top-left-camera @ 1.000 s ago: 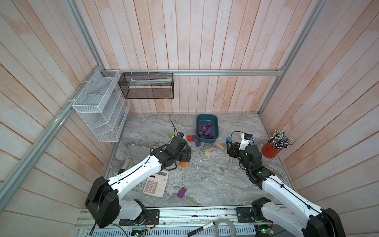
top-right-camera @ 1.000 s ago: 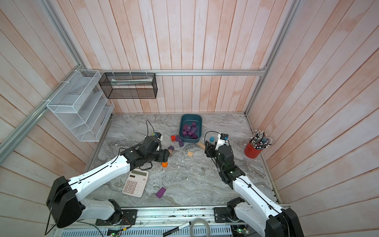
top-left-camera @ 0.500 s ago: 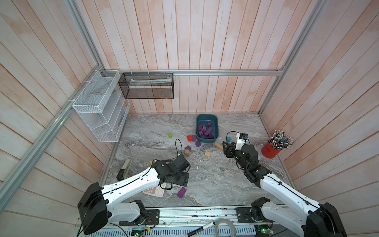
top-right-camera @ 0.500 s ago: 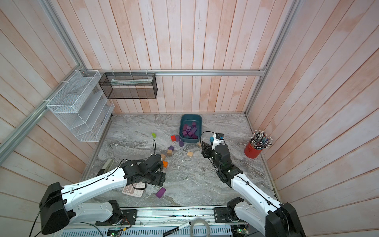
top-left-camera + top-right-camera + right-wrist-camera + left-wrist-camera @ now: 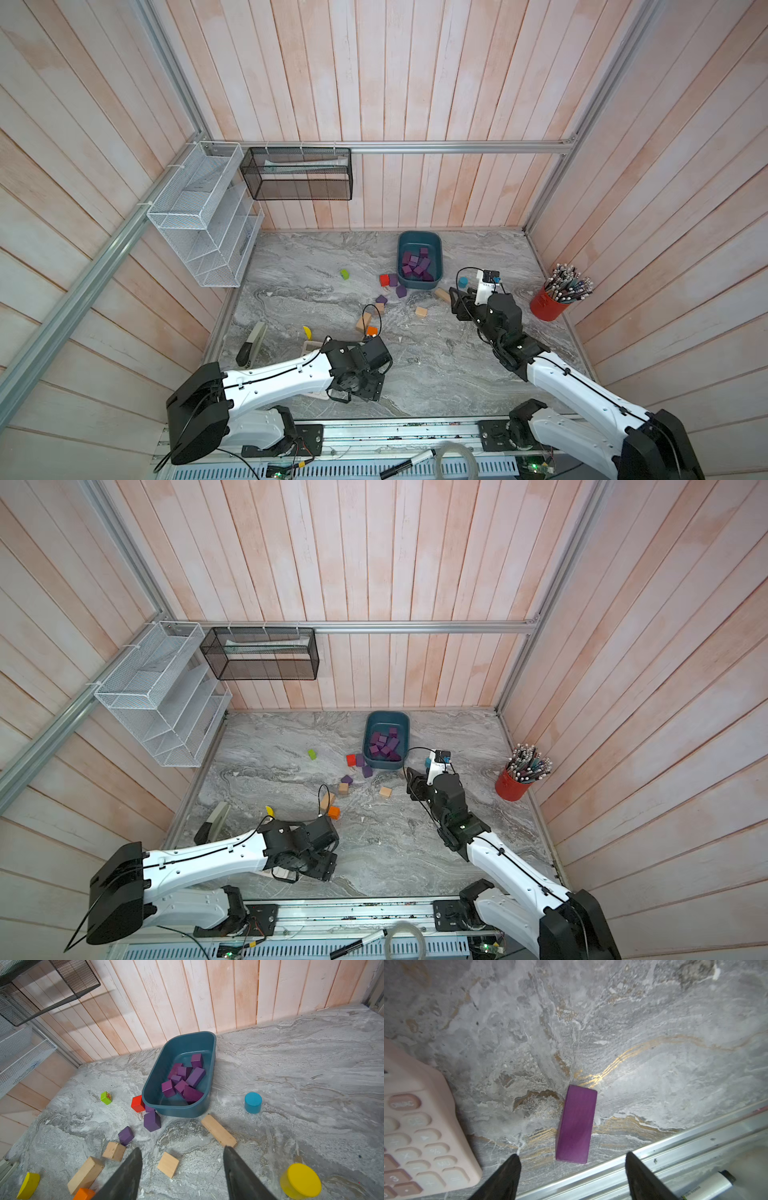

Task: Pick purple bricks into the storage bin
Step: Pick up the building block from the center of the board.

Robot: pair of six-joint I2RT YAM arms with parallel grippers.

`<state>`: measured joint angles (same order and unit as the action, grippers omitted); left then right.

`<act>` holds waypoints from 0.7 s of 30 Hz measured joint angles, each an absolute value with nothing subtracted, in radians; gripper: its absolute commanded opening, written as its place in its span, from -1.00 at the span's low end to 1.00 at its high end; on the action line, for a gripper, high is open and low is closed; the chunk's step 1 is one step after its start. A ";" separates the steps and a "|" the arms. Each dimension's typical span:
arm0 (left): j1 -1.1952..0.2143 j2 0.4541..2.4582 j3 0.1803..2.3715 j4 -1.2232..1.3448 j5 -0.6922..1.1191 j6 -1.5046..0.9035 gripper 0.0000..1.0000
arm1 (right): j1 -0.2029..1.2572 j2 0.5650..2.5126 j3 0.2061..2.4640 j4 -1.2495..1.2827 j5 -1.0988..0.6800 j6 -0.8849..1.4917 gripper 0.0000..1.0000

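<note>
Already the storage bin near the back wall holds a heap of purple bricks, with three more on the table just outside its near wall. Closer to the front rail, the left gripper hovers over a lone purple bar, jaws apart and empty. The right gripper waits, jaws apart, empty. With the calculator near, a skewed descent could nudge the bar off line.

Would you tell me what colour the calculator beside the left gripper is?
Pale pink, keys included; the calculator shows best in the left wrist view.
</note>
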<state>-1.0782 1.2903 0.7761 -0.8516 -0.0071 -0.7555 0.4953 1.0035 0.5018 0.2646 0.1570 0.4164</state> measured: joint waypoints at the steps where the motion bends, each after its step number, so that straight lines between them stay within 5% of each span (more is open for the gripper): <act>1: -1.081 1.290 0.768 -0.849 -0.007 -0.762 0.60 | 0.498 1.006 0.506 0.263 0.158 0.415 0.28; 21: -1.107 1.303 0.721 -0.816 -0.005 -0.805 0.59 | 0.550 1.010 0.526 0.260 0.207 0.391 0.28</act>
